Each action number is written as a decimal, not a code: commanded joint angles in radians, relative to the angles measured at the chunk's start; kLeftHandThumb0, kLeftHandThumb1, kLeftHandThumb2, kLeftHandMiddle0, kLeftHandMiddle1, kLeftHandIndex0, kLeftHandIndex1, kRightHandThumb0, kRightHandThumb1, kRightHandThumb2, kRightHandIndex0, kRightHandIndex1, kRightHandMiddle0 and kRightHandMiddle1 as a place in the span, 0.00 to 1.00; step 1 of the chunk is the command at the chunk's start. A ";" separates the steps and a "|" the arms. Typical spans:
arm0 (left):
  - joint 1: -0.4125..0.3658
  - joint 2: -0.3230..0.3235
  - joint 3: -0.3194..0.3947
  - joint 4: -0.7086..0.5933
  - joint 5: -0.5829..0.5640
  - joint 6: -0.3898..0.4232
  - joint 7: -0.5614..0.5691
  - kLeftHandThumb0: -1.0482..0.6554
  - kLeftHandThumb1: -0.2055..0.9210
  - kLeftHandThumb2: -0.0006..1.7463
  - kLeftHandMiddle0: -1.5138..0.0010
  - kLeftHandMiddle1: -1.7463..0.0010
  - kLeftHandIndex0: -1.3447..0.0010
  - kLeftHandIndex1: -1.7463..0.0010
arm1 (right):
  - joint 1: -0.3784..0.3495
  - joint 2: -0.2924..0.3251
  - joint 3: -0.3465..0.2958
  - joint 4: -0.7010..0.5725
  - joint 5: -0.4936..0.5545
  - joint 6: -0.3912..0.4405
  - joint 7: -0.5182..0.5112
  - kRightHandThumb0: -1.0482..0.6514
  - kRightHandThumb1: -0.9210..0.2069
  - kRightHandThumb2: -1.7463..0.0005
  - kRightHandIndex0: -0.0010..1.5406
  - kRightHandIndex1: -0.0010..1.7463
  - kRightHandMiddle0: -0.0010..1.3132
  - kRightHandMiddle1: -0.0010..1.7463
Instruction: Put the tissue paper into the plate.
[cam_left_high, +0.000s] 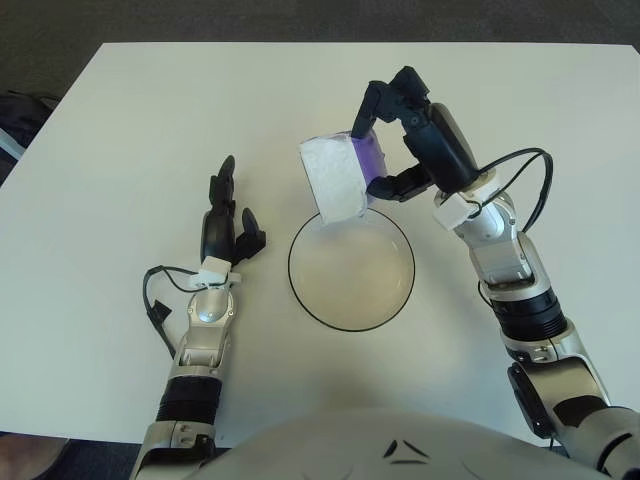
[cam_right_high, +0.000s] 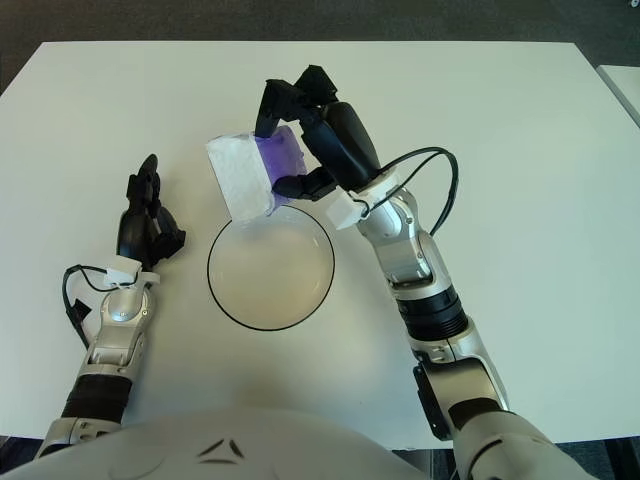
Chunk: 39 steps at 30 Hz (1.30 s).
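Note:
A white and purple tissue pack (cam_left_high: 338, 176) hangs in the air over the far rim of the plate (cam_left_high: 304, 297), a white dish with a dark rim in the middle of the table. My right hand (cam_left_high: 385, 142) is shut on the pack, fingers clamped over its purple end from above and below. The pack's white end points left and tilts down toward the plate. My left hand (cam_left_high: 228, 213) shows to the left of the plate, fingers relaxed and holding nothing.
The white table (cam_left_high: 120, 150) spreads wide on all sides of the plate. A black cable (cam_left_high: 155, 300) loops beside my left wrist, and another cable (cam_left_high: 520, 170) arcs behind my right wrist. Dark floor shows past the table's far edge.

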 joint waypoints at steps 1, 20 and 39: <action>0.091 0.002 -0.005 0.144 0.029 0.026 0.006 0.18 1.00 0.59 0.90 1.00 1.00 0.73 | -0.003 -0.026 -0.025 -0.020 0.042 -0.057 0.025 0.62 0.87 0.05 0.64 0.85 0.52 1.00; 0.090 0.022 -0.004 0.137 0.005 0.069 -0.034 0.12 1.00 0.58 0.93 1.00 1.00 0.80 | 0.013 -0.088 -0.039 -0.049 0.082 -0.075 0.161 0.62 0.84 0.06 0.61 0.88 0.49 1.00; 0.078 0.030 0.004 0.153 -0.011 0.074 -0.059 0.11 1.00 0.58 0.94 1.00 1.00 0.84 | 0.021 -0.119 -0.036 -0.077 0.080 -0.020 0.251 0.62 0.84 0.06 0.61 0.89 0.48 1.00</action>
